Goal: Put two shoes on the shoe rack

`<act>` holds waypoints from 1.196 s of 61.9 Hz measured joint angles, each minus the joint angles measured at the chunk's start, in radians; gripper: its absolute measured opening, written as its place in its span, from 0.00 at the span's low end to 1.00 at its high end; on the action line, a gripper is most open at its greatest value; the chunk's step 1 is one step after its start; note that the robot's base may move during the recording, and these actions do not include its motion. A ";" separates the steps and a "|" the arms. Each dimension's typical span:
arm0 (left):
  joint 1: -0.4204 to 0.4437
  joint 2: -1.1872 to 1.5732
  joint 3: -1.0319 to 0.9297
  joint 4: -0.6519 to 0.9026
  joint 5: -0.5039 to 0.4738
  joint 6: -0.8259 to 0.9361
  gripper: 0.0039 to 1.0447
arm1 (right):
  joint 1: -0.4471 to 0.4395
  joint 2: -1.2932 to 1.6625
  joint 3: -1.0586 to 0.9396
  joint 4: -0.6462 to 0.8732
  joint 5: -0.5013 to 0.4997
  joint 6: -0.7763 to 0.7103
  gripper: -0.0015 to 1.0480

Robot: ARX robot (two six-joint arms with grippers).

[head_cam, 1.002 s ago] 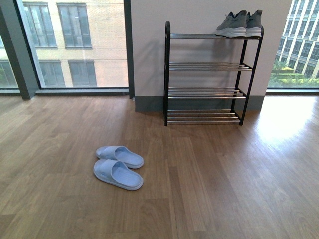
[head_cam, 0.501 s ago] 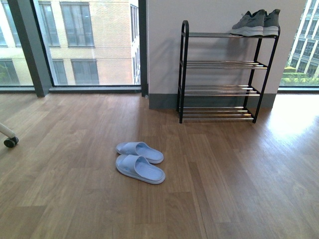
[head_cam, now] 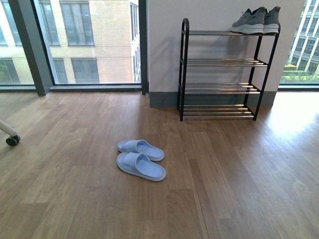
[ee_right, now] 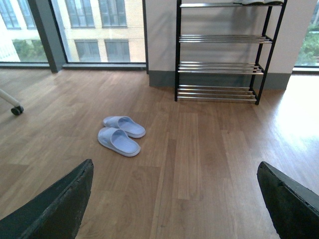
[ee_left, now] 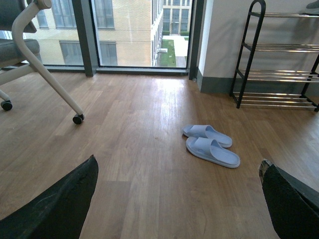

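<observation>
Two pairs are in play, and only one is done. The grey sneakers (head_cam: 256, 21) stand at the right end of the top tier of the shoe rack (head_cam: 222, 62), far off against the wall (head_cam: 214, 15). The pale blue slides (head_cam: 141, 159) lie side by side on the wooden floor (head_cam: 224, 189), nearer than the rack, to its left and well apart from it.

Over the last second the whole front view has swung. Rack and slides now sit further right in it, and a castor (head_cam: 12, 140) has come in at the far left. The slides keep their place relative to the rack, so this reads as the robot turning left rather than anything being moved. The last half second brings only a slight shift, so the turn seems to be settling. The slides now lie nearer the middle of the view. The robot is probably lining up on the second pair, with the approach and pickup still to come.

Neither arm shows in the front view. The left wrist view shows the left gripper (ee_left: 177, 162) spread wide with nothing between its fingers and the slides well beyond them. It alone shows the chair (ee_left: 17, 50) that the castor belongs to. The right wrist view shows the right gripper (ee_right: 174, 163) equally wide and empty. All four tiers of the rack are in view there, with the sneakers cut to a sliver at the picture's edge.
</observation>
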 joint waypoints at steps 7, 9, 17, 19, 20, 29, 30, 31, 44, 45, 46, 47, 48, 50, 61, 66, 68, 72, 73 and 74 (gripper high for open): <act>0.000 0.000 0.000 0.000 -0.004 0.000 0.91 | 0.000 0.000 0.000 0.000 -0.005 0.000 0.91; 0.000 0.000 0.000 0.000 -0.004 0.000 0.91 | 0.000 0.000 0.000 0.000 -0.005 0.000 0.91; 0.000 0.000 0.000 0.000 -0.002 0.000 0.91 | 0.000 0.000 0.000 0.000 -0.004 0.000 0.91; 0.000 0.000 0.000 0.000 -0.002 0.000 0.91 | 0.000 0.000 0.000 0.000 -0.004 0.000 0.91; 0.000 0.000 0.000 0.000 -0.002 0.000 0.91 | 0.000 0.000 0.000 0.000 -0.004 0.000 0.91; 0.000 0.000 0.000 0.000 -0.001 0.000 0.91 | 0.000 0.000 0.000 0.000 -0.004 0.000 0.91; 0.000 0.000 0.000 0.000 -0.001 0.000 0.91 | 0.000 0.000 0.000 0.000 -0.004 0.000 0.91; 0.000 0.000 0.000 0.000 -0.002 0.000 0.91 | 0.000 0.000 0.000 0.000 -0.004 0.000 0.91; 0.000 0.000 0.000 0.000 -0.001 0.000 0.91 | 0.000 0.000 0.000 0.000 -0.003 0.000 0.91; 0.000 0.000 0.000 0.000 -0.001 0.000 0.91 | 0.000 0.000 0.000 0.000 -0.003 0.000 0.91; 0.000 0.000 0.000 0.000 -0.001 0.000 0.91 | 0.000 0.000 0.000 0.000 -0.003 0.000 0.91; 0.000 0.000 0.000 0.000 -0.001 0.000 0.91 | 0.000 0.000 0.000 0.000 -0.003 0.000 0.91; 0.000 0.000 0.000 0.000 -0.001 0.000 0.91 | 0.000 0.000 0.000 0.000 -0.004 0.000 0.91; 0.000 0.000 0.000 0.000 -0.003 0.000 0.91 | 0.000 0.000 0.000 0.000 -0.004 0.000 0.91; 0.000 0.000 0.000 0.000 -0.003 0.000 0.91 | 0.000 0.000 0.000 0.000 -0.007 0.000 0.91; 0.000 -0.001 0.000 0.002 -0.002 0.000 0.91 | -0.001 -0.001 0.000 0.000 -0.008 0.000 0.91; 0.000 0.000 0.000 0.000 -0.003 0.000 0.91 | -0.001 -0.002 0.000 0.000 -0.003 -0.001 0.91; 0.000 -0.004 0.000 0.000 -0.002 0.000 0.91 | -0.002 0.000 0.000 0.000 -0.004 0.000 0.91; 0.000 -0.004 0.000 0.000 -0.003 0.000 0.91 | -0.002 0.000 0.000 0.000 -0.004 0.000 0.91; 0.000 -0.004 0.000 0.000 -0.003 0.000 0.91 | -0.002 0.000 0.000 0.000 -0.004 0.000 0.91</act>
